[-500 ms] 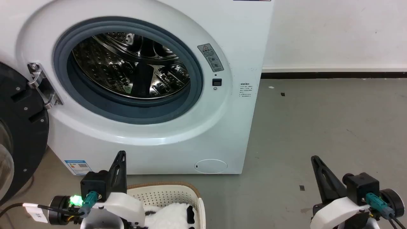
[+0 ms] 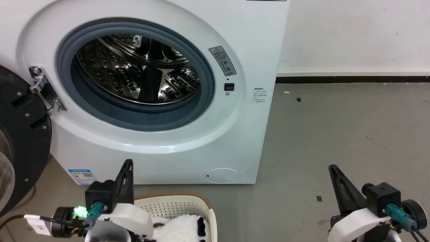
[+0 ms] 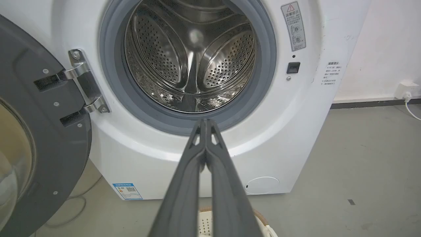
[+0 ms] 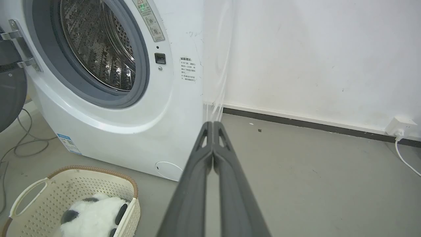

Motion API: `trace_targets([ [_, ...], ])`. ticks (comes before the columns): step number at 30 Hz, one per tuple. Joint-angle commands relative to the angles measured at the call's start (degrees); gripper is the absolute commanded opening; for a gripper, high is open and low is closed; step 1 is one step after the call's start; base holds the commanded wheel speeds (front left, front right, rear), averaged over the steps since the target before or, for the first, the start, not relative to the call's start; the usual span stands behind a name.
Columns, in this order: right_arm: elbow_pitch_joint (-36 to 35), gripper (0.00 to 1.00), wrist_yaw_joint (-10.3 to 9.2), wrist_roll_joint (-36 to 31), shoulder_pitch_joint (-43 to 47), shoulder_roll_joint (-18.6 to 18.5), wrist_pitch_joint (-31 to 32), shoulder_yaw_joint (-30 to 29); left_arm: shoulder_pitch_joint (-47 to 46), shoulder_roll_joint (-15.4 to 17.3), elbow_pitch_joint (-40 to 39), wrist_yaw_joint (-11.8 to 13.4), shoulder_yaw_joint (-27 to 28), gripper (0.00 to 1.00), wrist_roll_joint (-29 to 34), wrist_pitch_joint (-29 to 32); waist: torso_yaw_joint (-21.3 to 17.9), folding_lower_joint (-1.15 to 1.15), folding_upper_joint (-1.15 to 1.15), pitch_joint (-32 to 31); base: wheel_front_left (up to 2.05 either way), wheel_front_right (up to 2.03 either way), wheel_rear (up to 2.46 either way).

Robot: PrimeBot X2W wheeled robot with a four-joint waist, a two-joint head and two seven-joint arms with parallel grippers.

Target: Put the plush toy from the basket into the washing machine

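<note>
The white-and-black plush toy (image 2: 181,229) lies inside the cream basket (image 2: 174,202) at the bottom of the head view, and the right wrist view shows the same plush toy (image 4: 93,217) in the basket (image 4: 85,187) on the floor. Behind the basket stands the washing machine (image 2: 235,134) with its porthole uncovered and the steel drum (image 2: 137,67) bare. My left gripper (image 2: 128,164) hangs shut over the basket's left side with nothing held; its fingers (image 3: 205,123) meet before the porthole. My right gripper (image 2: 332,168) is shut and holds nothing, off to the right over the floor.
The black round door (image 2: 20,141) is swung out at the left on a metal hinge (image 2: 45,89). Grey floor (image 2: 336,127) runs right of the washer to a white wall. A wall socket with a white cable (image 4: 401,131) sits at far right; loose cables (image 4: 23,144) lie left.
</note>
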Motion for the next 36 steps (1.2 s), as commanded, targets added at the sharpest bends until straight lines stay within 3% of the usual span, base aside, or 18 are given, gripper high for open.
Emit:
trace_targets([
  [1,0.15,0.00,0.03,-0.44,-0.80,-0.03,0.08,0.01,0.82,0.01,-0.25,-0.24,0.04,0.00,0.10,0.02,0.00,0.00,0.00,0.00,0.00,0.00,0.00],
  [4,0.15,0.00,0.03,-0.44,-0.80,-0.03,0.08,0.01,0.82,0.01,-0.25,-0.24,0.04,0.00,0.10,0.02,0.00,0.00,0.00,0.00,0.00,0.00,0.00],
  [5,0.00,1.00,0.00,0.00,0.00,0.00,-0.01,0.01,0.00,0.00,0.00,0.01,0.01,1.00,0.00,0.00,0.00,0.00,0.00,0.00,0.00,0.00,0.00],
  [19,-0.72,1.00,0.00,2.05,-0.16,0.00,-1.36,-0.67,-0.87,0.00,1.75,0.39,-0.65,1.00,-1.30,-1.38,-0.02,0.00,0.00,0.90,0.00,0.00,0.00],
  [36,-2.37,1.00,0.01,4.66,-2.68,-0.01,-3.39,-1.74,-8.34,0.48,14.96,-1.35,-1.55,1.00,-3.78,-3.16,-0.76,0.00,0.00,7.27,0.00,0.00,0.00],
])
